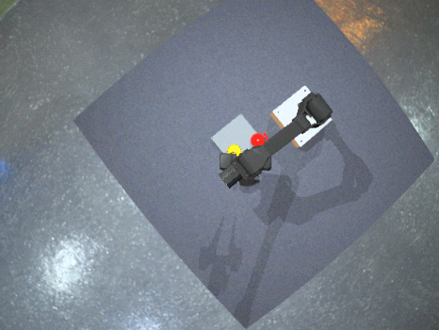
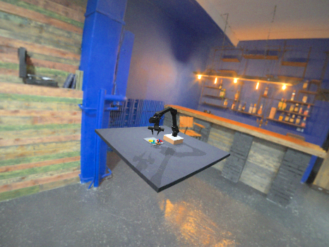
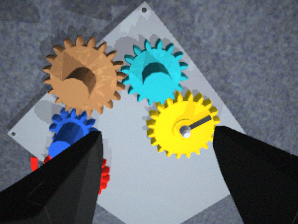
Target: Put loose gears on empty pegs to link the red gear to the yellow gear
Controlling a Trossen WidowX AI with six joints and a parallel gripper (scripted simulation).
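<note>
The grey board [image 1: 235,128] [image 3: 142,185] carries the red gear [image 1: 255,140] [image 3: 104,176] and the yellow gear [image 1: 234,148] [image 3: 167,137] with its black stripe. A blue gear [image 3: 74,131], a brown gear [image 3: 104,65] and a cyan gear [image 3: 173,61] stand upright over the board, handles up. In the wrist view, blue's teeth meet brown's, brown's meet cyan's, and cyan's meet yellow's. A finger partly hides the red and blue gears. Whether each gear sits fully flat cannot be told. My gripper [image 2: 155,135] [image 3: 158,137] is open and empty, raised above the board.
The red arrow [image 1: 266,137] [image 3: 34,164] lies beside the red gear. The arm's base stands on a white-topped block [image 1: 291,105] [image 2: 171,140] beside the board. The dark table top [image 1: 155,104] [image 2: 176,162] surrounds both. The arm covers part of the board in the top view.
</note>
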